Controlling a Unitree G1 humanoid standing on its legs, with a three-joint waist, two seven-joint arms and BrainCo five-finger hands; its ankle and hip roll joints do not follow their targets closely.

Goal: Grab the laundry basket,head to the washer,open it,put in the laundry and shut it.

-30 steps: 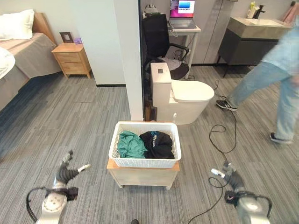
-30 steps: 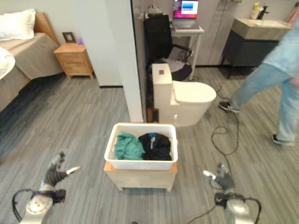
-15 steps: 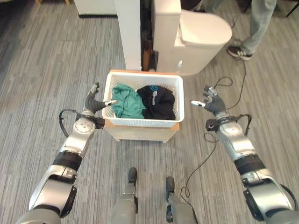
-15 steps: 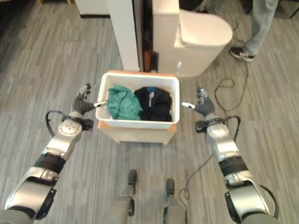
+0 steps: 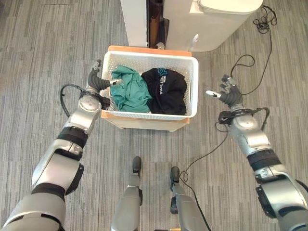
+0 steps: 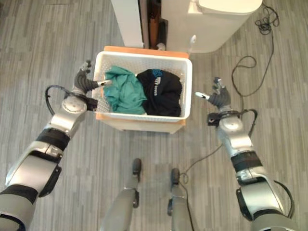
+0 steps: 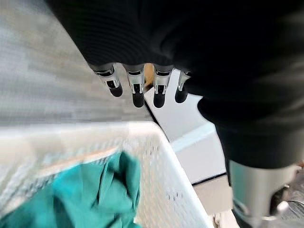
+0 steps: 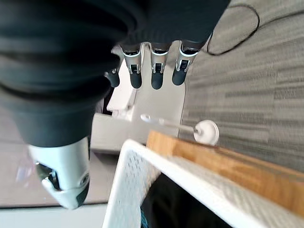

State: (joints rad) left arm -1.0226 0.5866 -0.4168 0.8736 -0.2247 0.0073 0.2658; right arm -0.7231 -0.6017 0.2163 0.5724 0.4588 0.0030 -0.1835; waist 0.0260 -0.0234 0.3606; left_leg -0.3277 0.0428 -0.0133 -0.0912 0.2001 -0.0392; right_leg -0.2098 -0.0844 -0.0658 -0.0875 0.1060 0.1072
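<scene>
A white laundry basket (image 5: 154,114) stands on a low wooden stool (image 5: 144,124). It holds a teal garment (image 5: 127,89) and a black garment (image 5: 166,91). My left hand (image 5: 97,85) is at the basket's left rim, open, with its thumb reaching over the rim above the teal cloth. In the left wrist view its fingers (image 7: 137,90) are straight, outside the rim (image 7: 156,137). Open too, my right hand (image 5: 229,96) hovers a little off the basket's right side, touching nothing. Its fingers (image 8: 156,71) show relaxed in the right wrist view, past the basket's corner (image 8: 142,156).
Just behind the basket rise a white pillar (image 5: 134,21) and a white toilet (image 5: 216,24), with a dark gap between them. Grey striped carpet (image 5: 43,57) lies open to the left and right of the stool.
The camera has tilted down, so the whole scene has shifted. My left hand's thumb has come in over the basket's left rim. The right hand keeps about the same gap.
</scene>
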